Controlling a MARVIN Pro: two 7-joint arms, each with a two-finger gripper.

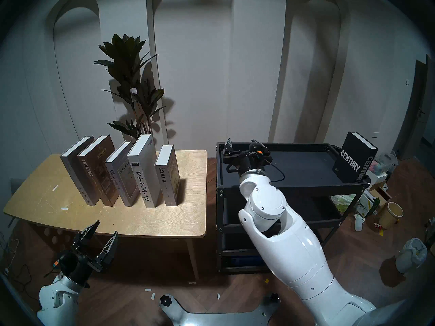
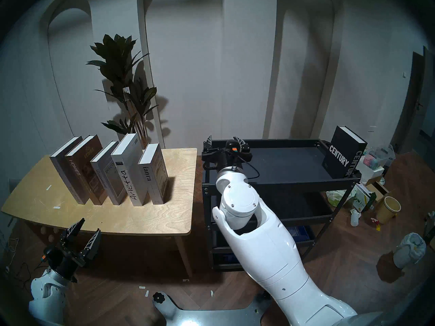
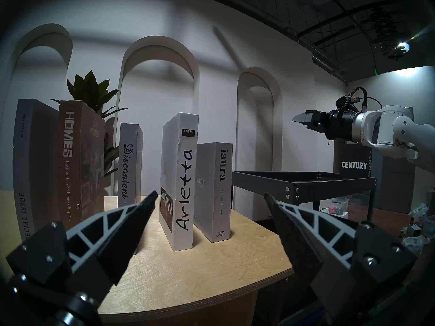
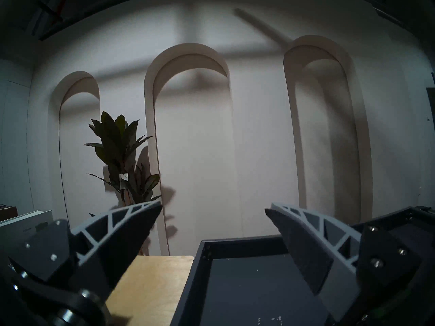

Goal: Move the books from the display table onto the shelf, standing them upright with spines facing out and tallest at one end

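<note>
Five upright hardcover books (image 1: 122,172) stood on the light plywood table (image 1: 164,215); the black "CENTURY" book (image 1: 353,160) stood on the black metal shelf (image 1: 294,186) beside it. The left gripper (image 1: 101,238) and right gripper (image 1: 243,144) were both spread, empty.

1. Left gripper (image 1: 104,232): low at the view's left, 2 fingers spread wide, holding nothing.
2. Right arm (image 1: 282,238): extended forward; right gripper (image 1: 243,143) fingers apart, holding nothing.
</note>
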